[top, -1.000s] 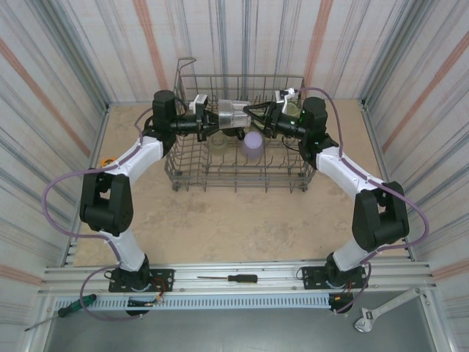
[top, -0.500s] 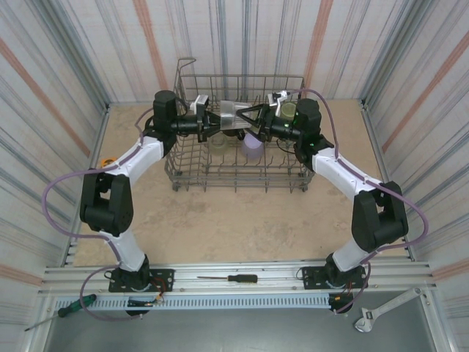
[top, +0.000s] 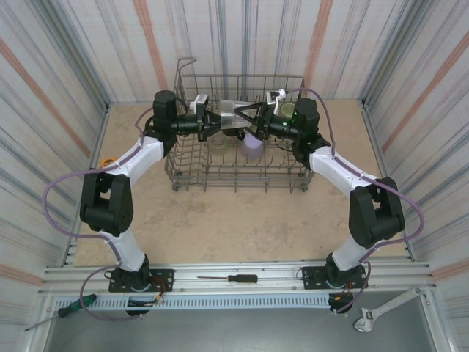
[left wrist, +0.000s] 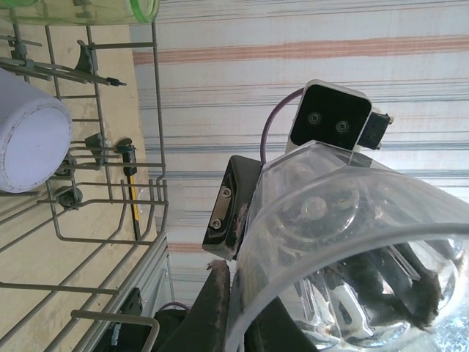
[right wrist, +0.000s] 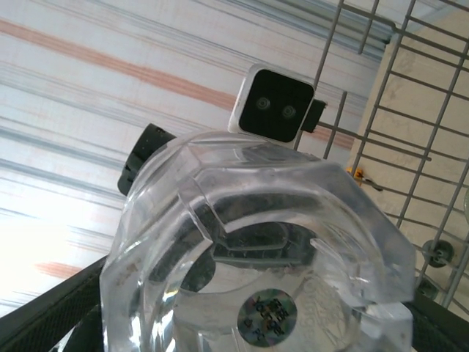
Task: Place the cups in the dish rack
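Over the dish rack (top: 242, 183): my left gripper (top: 222, 122) is clamped on the rim of a clear cup (top: 234, 114), holding it on its side above the rear rows, while my right gripper (top: 245, 119) stands with jaws spread wide either side of the cup's base; whether they touch it I cannot tell. Already inside the rack: a lavender cup (top: 253, 145), an olive-green tumbler (top: 218, 145) just beside it, and a second green one (top: 291, 110) toward the far right corner. My judgement is partway done: this clear cup is not yet seated among the tines.
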Tool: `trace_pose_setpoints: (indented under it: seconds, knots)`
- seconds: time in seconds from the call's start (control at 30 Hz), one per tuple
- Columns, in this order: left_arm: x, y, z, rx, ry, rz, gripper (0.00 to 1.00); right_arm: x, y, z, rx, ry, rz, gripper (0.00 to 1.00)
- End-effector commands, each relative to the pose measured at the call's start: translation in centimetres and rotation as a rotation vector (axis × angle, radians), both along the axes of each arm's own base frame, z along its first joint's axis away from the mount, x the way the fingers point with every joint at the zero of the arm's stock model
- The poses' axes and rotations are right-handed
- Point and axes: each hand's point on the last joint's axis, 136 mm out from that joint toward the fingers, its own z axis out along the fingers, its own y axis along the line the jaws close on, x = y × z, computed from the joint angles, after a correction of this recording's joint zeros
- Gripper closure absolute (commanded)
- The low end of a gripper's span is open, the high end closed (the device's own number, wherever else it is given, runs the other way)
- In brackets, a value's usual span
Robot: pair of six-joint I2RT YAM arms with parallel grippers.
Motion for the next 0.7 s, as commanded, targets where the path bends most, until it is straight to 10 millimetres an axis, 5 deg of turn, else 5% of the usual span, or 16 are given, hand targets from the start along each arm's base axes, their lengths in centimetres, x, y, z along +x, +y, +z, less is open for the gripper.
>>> trace_pose_setpoints:
  seconds: [0.0, 0.13, 0.67]
  knots:
    - [-0.9, -0.1, 0.4, 0.002, -0.019, -0.007, 1.0, -0.1, 0.1, 3.6, 0.057, -0.104, 0.003, 0.1]
    - [-0.8, -0.1, 0.2, 0.003, -0.018, -0.008, 1.0, 0.2, -0.6, 4.1, 0.076, -0.105, -0.016, 0.14]
    - [-0.9, -0.1, 0.5, 0.0, -0.021, -0.014, 0.97, 0.3, -1.0, 4.1, 0.099, -0.111, -0.022, 0.62]
